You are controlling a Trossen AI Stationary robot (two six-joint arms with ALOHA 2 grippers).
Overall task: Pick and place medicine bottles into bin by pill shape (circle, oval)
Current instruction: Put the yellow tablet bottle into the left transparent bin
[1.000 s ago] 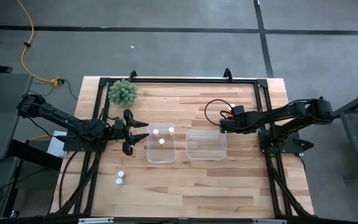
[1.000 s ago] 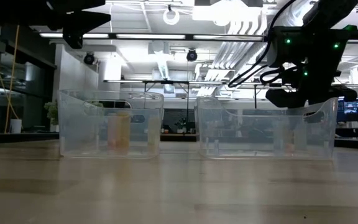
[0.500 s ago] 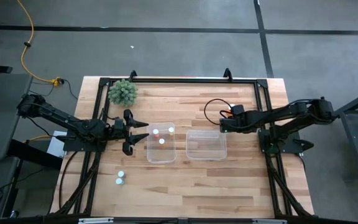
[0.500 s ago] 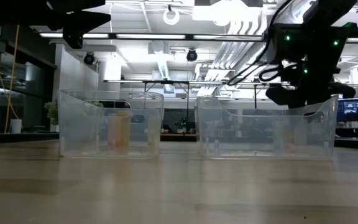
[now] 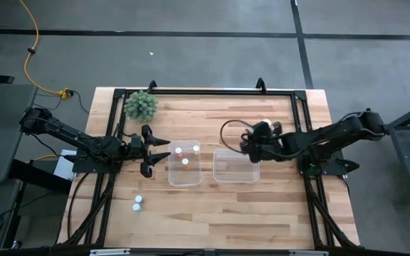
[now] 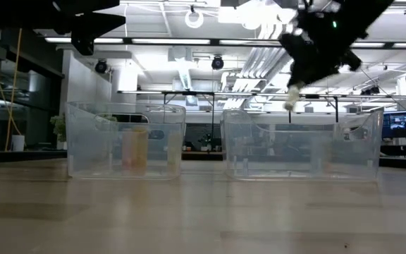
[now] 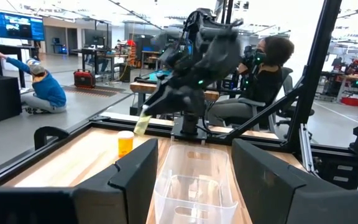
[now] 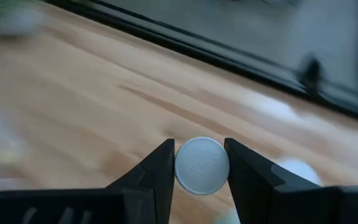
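- My right claw was closed on one medicine bottle; in the right wrist view its white cap sat tight between my two fingers.
- In the low view this bottle hung tilted under the claw, in the air above the right bin, near the far rim, and it touched nothing else.
- From above, the right bin looked empty to me, so I judged that no bottle was sorted into it yet.
- My left claw was half open and held nothing. It waited just beside the left bin, on the side away from my right claw.
- Inside the left bin I saw three white caps, and the low view showed an orange body and a paler one beside it. So three bottles seemed already placed there.
- Two more bottles stood on the desk, near the front edge, well apart from my left claw and touching no bin.
- The left wrist view showed also one orange bottle upright on the desk, below and beside my right claw.
- I judged the task to be about half done: three placed, one carried, three left on the desk.
- I could not see the pill shape in any bottle.
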